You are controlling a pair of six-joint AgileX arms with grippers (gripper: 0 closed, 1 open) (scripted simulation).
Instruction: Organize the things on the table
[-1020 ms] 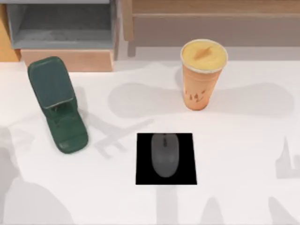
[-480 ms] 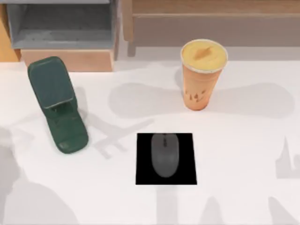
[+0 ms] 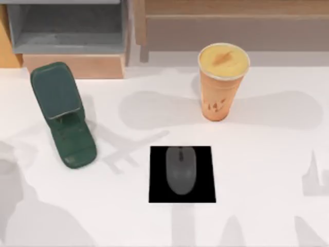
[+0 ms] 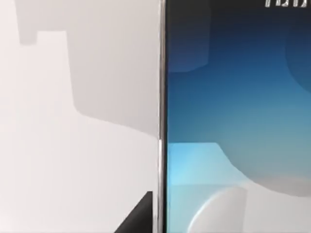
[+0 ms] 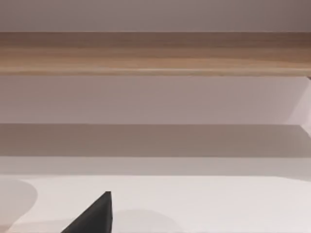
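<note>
The mouse (image 3: 180, 170) sits on the black mat (image 3: 157, 193) near the middle of the table (image 3: 267, 154). The orange cup (image 3: 221, 82) stands upright behind it, well apart. The green phone stand (image 3: 64, 116) is on the left and holds nothing. The phone (image 4: 238, 116) fills much of the left wrist view, very close to that arm's camera. I cannot tell how either arm's fingers are set. The phone looks thin, stiff and slippery, so it is best held by its long edges. The cup looks light and tippy, best held around its middle.
</note>
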